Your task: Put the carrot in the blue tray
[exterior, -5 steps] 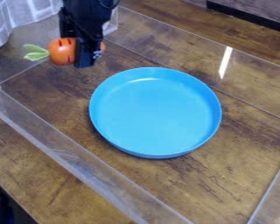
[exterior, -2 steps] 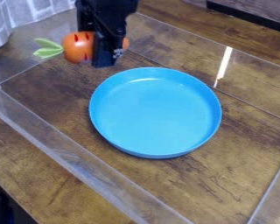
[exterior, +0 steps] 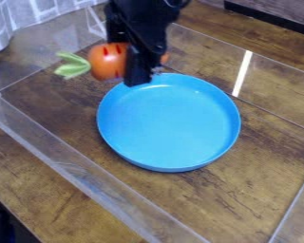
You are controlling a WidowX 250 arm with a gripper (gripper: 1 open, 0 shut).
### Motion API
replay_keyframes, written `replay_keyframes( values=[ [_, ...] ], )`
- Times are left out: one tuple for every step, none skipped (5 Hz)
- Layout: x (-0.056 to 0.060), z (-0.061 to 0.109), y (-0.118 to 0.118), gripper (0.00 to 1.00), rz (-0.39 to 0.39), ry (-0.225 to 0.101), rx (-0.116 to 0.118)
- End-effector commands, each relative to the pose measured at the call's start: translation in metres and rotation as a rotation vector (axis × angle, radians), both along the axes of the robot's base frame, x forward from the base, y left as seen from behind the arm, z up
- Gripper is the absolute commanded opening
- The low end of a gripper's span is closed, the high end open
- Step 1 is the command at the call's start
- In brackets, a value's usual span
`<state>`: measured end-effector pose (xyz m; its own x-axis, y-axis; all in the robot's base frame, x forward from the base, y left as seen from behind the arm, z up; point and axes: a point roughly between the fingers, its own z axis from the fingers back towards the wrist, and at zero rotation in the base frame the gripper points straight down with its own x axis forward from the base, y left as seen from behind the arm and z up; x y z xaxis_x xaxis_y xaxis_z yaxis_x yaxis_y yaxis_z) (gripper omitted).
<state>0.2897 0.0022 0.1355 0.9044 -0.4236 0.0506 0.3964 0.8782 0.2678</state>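
Claw was closed on the carrot, holding it clear of the wooden table with its green leafy top pointing toward the table's left edge. Carrot hung at the far-left rim of the blue tray, not yet over the tray's floor. Judged risk: a release at this position could drop the carrot on the raised rim, from which it might roll off onto the table toward the left edge; the grip showed on only one side of the carrot, so slippage could not be excluded. Count: one claw, one carrot, one blue tray.
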Motion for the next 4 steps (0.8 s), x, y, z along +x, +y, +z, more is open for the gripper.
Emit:
replay_keyframes(
  values=[
    [0.003,0.011,-0.016,0.0,-0.018,-0.057,-0.017],
    [0.006,0.007,-0.028,0.0,-0.036,-0.065,-0.034],
    [0.011,0.001,-0.037,0.0,-0.041,-0.068,-0.05],
    [0.017,-0.009,-0.04,0.0,-0.034,-0.074,-0.064]
  ],
)
